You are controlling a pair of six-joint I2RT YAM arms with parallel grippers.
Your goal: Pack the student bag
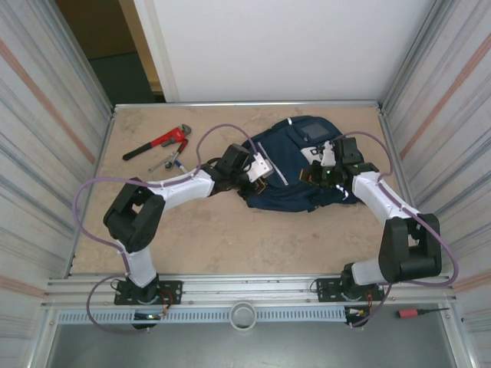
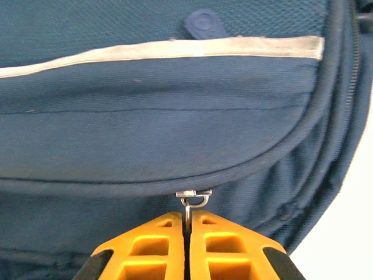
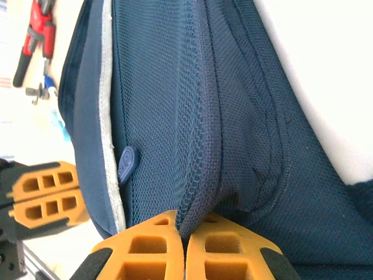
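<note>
The student bag (image 1: 295,165) lies flat near the far edge of the table (image 1: 230,238), right of centre, between the two grippers. The left gripper (image 2: 187,224) is closed on the small metal zipper pull (image 2: 193,200) at the bag's front. The right gripper (image 3: 185,230) is closed on a pinched fold of mesh fabric (image 3: 198,192) at the bag's side. The bag is judged soft and limp, and probably light while unpacked. Its cloth is likely to bunch and drag rather than move as one body. One hold should therefore anchor the fabric while the other draws the zipper. The zipper pull is thin and smooth and may slip from the grip, so traction in line with the zipper track is advised.
</note>
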